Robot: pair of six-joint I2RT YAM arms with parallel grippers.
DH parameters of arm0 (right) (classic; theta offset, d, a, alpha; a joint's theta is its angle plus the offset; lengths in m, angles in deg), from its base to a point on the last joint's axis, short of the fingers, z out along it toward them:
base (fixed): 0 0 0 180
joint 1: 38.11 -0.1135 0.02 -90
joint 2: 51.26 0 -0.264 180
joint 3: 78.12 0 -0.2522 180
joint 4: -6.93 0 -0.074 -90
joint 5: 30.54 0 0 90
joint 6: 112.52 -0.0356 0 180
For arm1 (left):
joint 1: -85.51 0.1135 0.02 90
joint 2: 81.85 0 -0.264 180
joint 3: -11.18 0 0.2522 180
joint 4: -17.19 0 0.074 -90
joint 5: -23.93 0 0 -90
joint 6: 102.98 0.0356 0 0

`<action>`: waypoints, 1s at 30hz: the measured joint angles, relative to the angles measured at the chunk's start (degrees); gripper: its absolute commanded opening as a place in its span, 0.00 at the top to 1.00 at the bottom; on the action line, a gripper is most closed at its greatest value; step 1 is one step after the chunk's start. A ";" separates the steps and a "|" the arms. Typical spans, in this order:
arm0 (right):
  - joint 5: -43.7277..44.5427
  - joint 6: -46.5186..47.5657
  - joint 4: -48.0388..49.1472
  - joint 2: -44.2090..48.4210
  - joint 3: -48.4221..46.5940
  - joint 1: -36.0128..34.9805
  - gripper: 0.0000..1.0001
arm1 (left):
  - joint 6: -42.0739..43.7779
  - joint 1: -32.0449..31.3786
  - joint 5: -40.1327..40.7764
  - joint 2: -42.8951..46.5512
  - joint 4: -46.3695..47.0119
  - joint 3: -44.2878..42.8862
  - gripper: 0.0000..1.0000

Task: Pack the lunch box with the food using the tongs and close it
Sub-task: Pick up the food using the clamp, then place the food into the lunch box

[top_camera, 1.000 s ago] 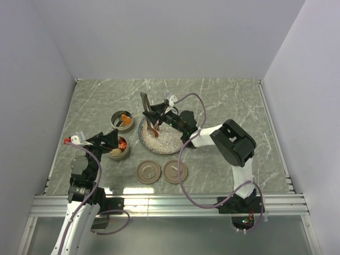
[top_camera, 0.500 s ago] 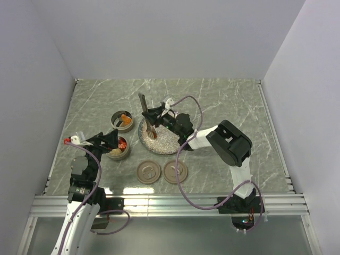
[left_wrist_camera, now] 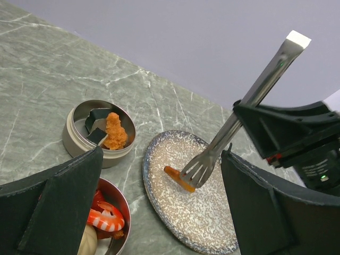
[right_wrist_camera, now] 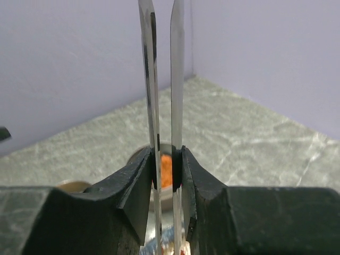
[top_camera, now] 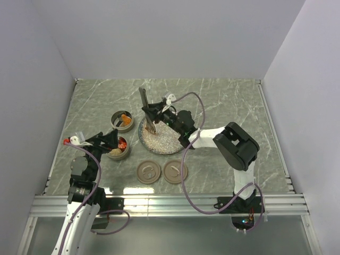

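Note:
My right gripper (top_camera: 156, 115) is shut on the tongs (top_camera: 144, 104), squeezing their two thin arms (right_wrist_camera: 177, 79) near each other. The tongs' forked tips (left_wrist_camera: 197, 171) meet one end of an orange food stick (left_wrist_camera: 174, 176) just above the speckled plate (left_wrist_camera: 212, 223). The lunch box is two round metal tins. The far tin (top_camera: 123, 120) holds an orange fried piece (left_wrist_camera: 113, 132) and dark pieces. The near tin (top_camera: 120, 149) holds a shrimp (left_wrist_camera: 103, 219) and a beige ball. My left gripper (left_wrist_camera: 162, 212) is open beside the near tin, holding nothing.
Two round brown lids (top_camera: 149, 172) (top_camera: 175, 171) lie side by side on the marble table in front of the plate. Grey walls close in the table on three sides. A metal rail (top_camera: 170, 202) runs along the near edge.
My right gripper has squeezed the tongs narrower and raised them slightly off the plate with the orange stick in their tips. The left arm has not moved.

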 measured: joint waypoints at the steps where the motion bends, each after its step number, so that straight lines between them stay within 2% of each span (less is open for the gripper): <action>1: -0.02 -0.04 -0.22 0.50 -0.48 -0.02 0.90 | 0.00 0.00 0.00 0.11 0.00 0.00 0.01; 6: -0.70 -0.90 -0.98 0.94 -5.01 -0.20 0.90 | 0.00 0.00 0.00 0.26 -0.02 0.00 0.01; 12: -2.01 -2.45 -1.22 -1.38 -14.71 -1.42 0.90 | 0.00 0.00 0.00 0.37 -0.02 0.00 0.00; 30: -4.57 -4.61 -7.63 -21.75 -41.35 -5.22 0.89 | 0.00 0.00 0.00 0.39 -0.50 0.00 0.00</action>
